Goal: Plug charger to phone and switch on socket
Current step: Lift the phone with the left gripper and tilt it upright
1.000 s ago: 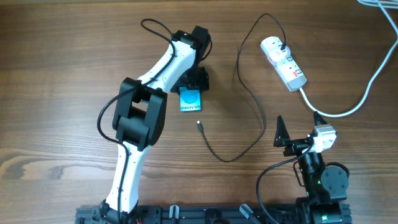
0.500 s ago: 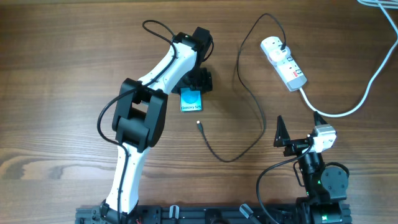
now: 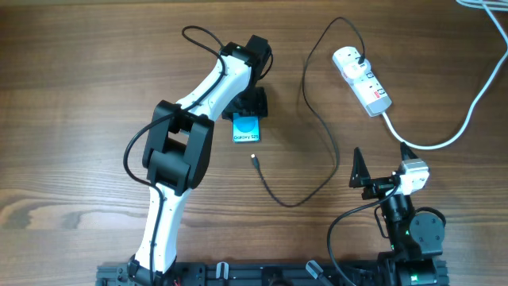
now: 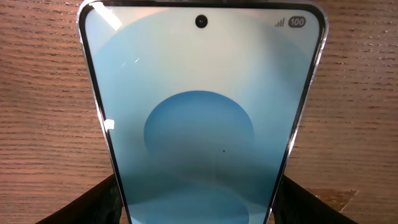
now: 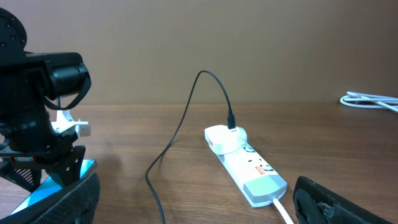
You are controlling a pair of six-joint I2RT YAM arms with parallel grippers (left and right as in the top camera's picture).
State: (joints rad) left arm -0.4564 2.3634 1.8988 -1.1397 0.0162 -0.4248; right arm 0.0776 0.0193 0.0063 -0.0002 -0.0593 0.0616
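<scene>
Black fingers (image 4: 87, 202) of the left gripper (image 3: 248, 110) stand apart on either side of the phone (image 4: 199, 124), close against its two long edges. Whether they actually pinch it cannot be told from the wrist view. The placing looks meant to steady the phone flat on the wooden table (image 3: 71, 95) so that a plug can be pushed into it without it sliding. Seen from overhead, the phone lies face up just below that gripper, its white "Galaxy" strip turned toward the charger's plug tip (image 3: 254, 160), which rests near that end but clearly apart from it, not inserted. From the tip the charger (image 3: 305, 79) loops away across the table and up to the socket (image 3: 362, 79), where its far end sits plugged in. The right gripper (image 3: 382, 163) hangs near its own base with jaws spread wide and nothing between them, well apart from the cable. The left arm covers the phone's far end overhead, the wrist view cuts off its near end and port, and the socket's switches are too small to read.
</scene>
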